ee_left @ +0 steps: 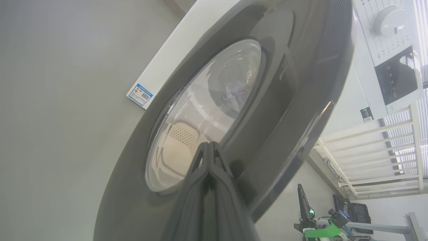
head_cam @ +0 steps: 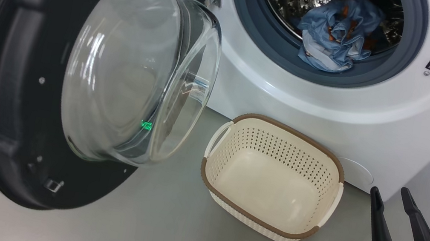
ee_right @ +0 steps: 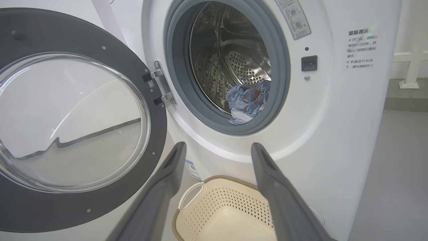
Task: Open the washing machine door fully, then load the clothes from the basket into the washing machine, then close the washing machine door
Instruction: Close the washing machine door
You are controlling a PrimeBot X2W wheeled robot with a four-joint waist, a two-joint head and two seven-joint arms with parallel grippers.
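Observation:
The washing machine door (head_cam: 12,62) stands swung open at the left, its glass bowl bulging towards me. My left gripper (ee_left: 208,144) is shut, and its tips meet against the door's glossy outer face (ee_left: 284,100). The clothes (head_cam: 337,32), light blue with orange-brown prints, lie bunched at the front of the steel drum of the washing machine (head_cam: 307,109). On the floor in front of the machine sits the basket (head_cam: 283,127), with nothing in it. My right gripper (head_cam: 395,194) is open at the lower right, right of the basket. In the right wrist view its fingers (ee_right: 167,174) frame the basket (ee_right: 227,204) below the clothes (ee_right: 247,103).
Grey floor spreads around the basket. A small blue label (ee_left: 140,94) marks the machine's lower front corner. A white railing (ee_left: 384,150) stands beyond the machine. The door latch socket (ee_right: 309,63) sits right of the drum opening.

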